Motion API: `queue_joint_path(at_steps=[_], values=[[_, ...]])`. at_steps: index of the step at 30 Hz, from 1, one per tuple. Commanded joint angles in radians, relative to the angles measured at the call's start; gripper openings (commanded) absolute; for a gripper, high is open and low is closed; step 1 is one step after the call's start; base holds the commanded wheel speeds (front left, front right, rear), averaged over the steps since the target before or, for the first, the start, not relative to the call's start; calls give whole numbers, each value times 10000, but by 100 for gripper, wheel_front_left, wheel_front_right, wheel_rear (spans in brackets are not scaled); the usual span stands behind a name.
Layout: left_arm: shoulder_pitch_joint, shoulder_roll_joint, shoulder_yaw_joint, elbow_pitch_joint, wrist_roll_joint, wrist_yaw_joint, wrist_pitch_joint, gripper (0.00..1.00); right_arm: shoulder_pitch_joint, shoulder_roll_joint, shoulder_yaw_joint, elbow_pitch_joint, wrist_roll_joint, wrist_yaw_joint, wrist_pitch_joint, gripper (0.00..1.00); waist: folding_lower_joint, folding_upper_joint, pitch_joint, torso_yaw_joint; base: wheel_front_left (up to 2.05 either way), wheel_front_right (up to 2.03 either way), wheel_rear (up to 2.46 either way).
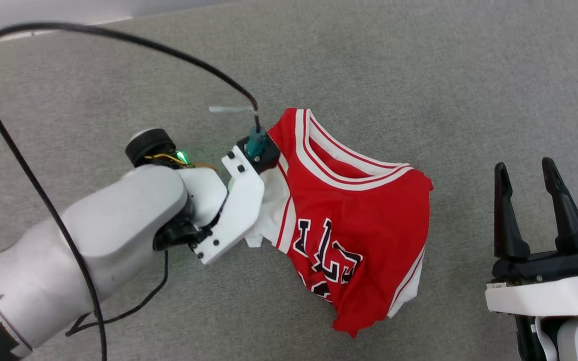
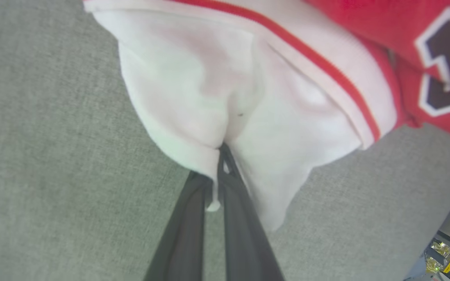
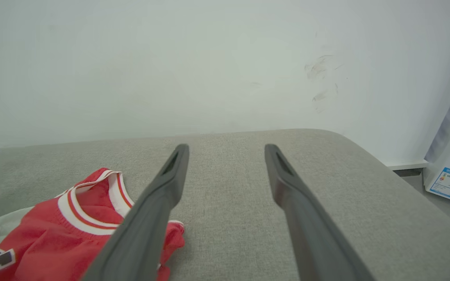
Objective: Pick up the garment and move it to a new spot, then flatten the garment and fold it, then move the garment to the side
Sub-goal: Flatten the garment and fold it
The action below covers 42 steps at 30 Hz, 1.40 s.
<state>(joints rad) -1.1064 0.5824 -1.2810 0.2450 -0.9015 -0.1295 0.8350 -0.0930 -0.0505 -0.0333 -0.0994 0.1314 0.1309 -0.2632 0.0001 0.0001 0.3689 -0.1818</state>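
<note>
- The red jersey (image 1: 349,220) lies crumpled near the middle of the grey upholstered surface (image 1: 419,75).
- The left gripper (image 2: 222,156), left of the surface's middle, pinches the jersey's white sleeve (image 2: 193,86).
- The right gripper (image 1: 524,166), near the surface's right edge, is spread wide and empty.

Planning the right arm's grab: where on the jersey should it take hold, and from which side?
On the garment, probably the bunched red corner beside the collar, from the robot's right: it faces the open right gripper, opposite the white sleeve pinched by the left gripper.
</note>
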Motion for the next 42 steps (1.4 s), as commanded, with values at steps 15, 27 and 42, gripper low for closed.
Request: queue_joint_path(at_steps=[15, 27, 42], values=[[6, 2172, 77, 1876, -1265, 4, -1770, 0, 514, 6, -162, 2, -326, -3, -23, 100, -1, -1, -1008, 1092, 0, 0, 0], [991, 2229, 646, 2995, -1496, 618, -4197, 100, 410, 6, -272, 93, -638, -3, -23, 100, -1, -1, -1289, 1395, 0, 0, 0], [2175, 1968, 2259, 1191, -46, 3650, -10719, 100, -2238, -1003, 547, 642, -2463, -4, -25, 100, -1, -1, -2122, 2023, 0, 0, 0]])
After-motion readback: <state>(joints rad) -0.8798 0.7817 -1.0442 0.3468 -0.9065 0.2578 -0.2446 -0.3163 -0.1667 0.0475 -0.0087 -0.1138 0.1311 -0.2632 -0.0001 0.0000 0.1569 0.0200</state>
